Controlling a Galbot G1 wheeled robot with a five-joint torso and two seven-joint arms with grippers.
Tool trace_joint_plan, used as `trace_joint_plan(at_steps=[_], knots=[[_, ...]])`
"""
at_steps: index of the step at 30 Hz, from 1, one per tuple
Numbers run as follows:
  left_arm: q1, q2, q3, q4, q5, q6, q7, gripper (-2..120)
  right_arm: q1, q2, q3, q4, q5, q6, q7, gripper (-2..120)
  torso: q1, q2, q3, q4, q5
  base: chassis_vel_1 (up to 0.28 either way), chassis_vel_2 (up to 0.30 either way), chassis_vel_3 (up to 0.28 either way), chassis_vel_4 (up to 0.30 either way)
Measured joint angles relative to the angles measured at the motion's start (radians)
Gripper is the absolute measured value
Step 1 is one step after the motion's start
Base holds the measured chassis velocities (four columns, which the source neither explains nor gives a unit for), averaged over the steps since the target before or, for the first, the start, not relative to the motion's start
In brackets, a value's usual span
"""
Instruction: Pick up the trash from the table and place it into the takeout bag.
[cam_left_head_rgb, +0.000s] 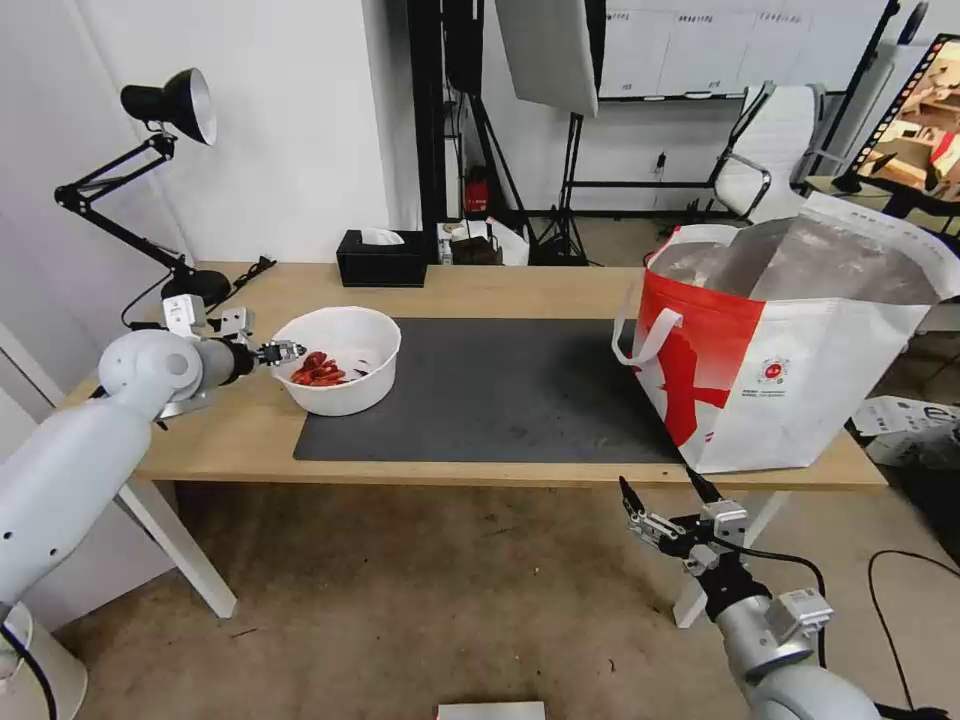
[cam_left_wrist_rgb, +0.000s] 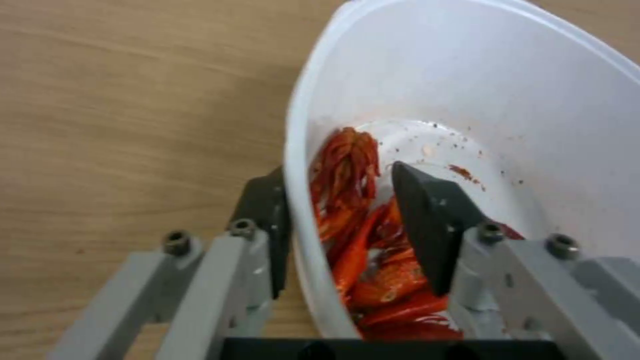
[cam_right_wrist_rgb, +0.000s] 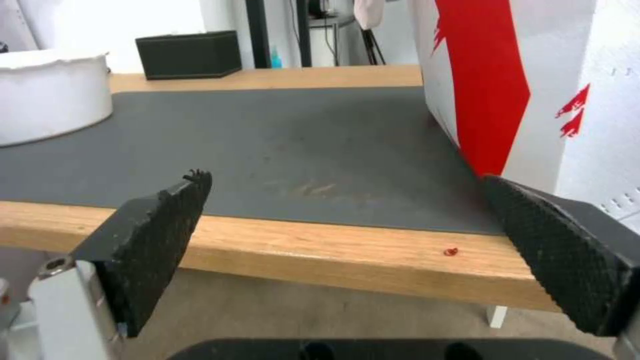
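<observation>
The trash in sight is a white round bowl (cam_left_head_rgb: 340, 398) holding red shells (cam_left_head_rgb: 318, 370), standing at the left end of the table (cam_left_head_rgb: 520, 288), half on the dark mat (cam_left_head_rgb: 500, 390). My left gripper (cam_left_head_rgb: 283, 352) is open and straddles the bowl's left rim. In the left wrist view one finger (cam_left_wrist_rgb: 267, 220) rests against the outside of the bowl (cam_left_wrist_rgb: 467, 75), the other (cam_left_wrist_rgb: 427, 225) hangs inside over the shells (cam_left_wrist_rgb: 353, 200). The takeout bag (cam_left_head_rgb: 790, 370) stands open at the right end. My right gripper (cam_left_head_rgb: 657, 480) is open, in front of the table's front edge near the bag.
A black tissue box (cam_left_head_rgb: 380, 260) sits at the table's back edge, and a black desk lamp (cam_left_head_rgb: 170, 100) stands at the back left corner. A tiny red scrap (cam_right_wrist_rgb: 451, 251) lies on the wood by the front edge, near the bag (cam_right_wrist_rgb: 493, 75). Office chair and stands behind.
</observation>
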Motion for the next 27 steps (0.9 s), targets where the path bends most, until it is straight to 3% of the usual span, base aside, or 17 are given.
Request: trace_joint_plan(at_steps=[10,15,17,20,24,27], knots=[[0.004,0.020,0.004,0.005,-0.003,-0.012,0.020,0,0.000,0.000,0.000,0.000,0.000,0.000,0.000,100,0.000,0.000,0.000,0.0000,0.0001,0.000,0.000,0.000,0.000],[0.011,0.026,-0.008,-0.039,0.061,-0.080,0.028,0,0.000,0.000,0.000,0.000,0.000,0.000,0.000,100,0.000,0.000,0.000,-0.0001,0.0000,0.000,0.000,0.000,0.000],[0.000,0.034,-0.010,-0.095,0.180,-0.166,0.049,0,0.000,0.000,0.000,0.000,0.000,0.000,0.000,100,0.000,0.000,0.000,0.0003,0.0000,0.000,0.000,0.000,0.000],[-0.031,0.038,0.007,-0.158,0.224,-0.227,0.054,0,0.000,0.000,0.000,0.000,0.000,0.000,0.000,100,0.000,0.000,0.000,0.0000,0.0004,0.000,0.000,0.000,0.000],[-0.099,0.034,0.058,-0.247,0.215,-0.243,0.037,0,0.000,0.000,0.000,0.000,0.000,0.000,0.000,100,0.000,0.000,0.000,-0.0002,0.0004,0.000,0.000,0.000,0.000],[-0.154,0.017,0.100,-0.267,0.202,-0.241,0.018,0,0.000,0.000,0.000,0.000,0.000,0.000,0.000,100,0.000,0.000,0.000,-0.0002,0.0003,0.000,0.000,0.000,0.000]])
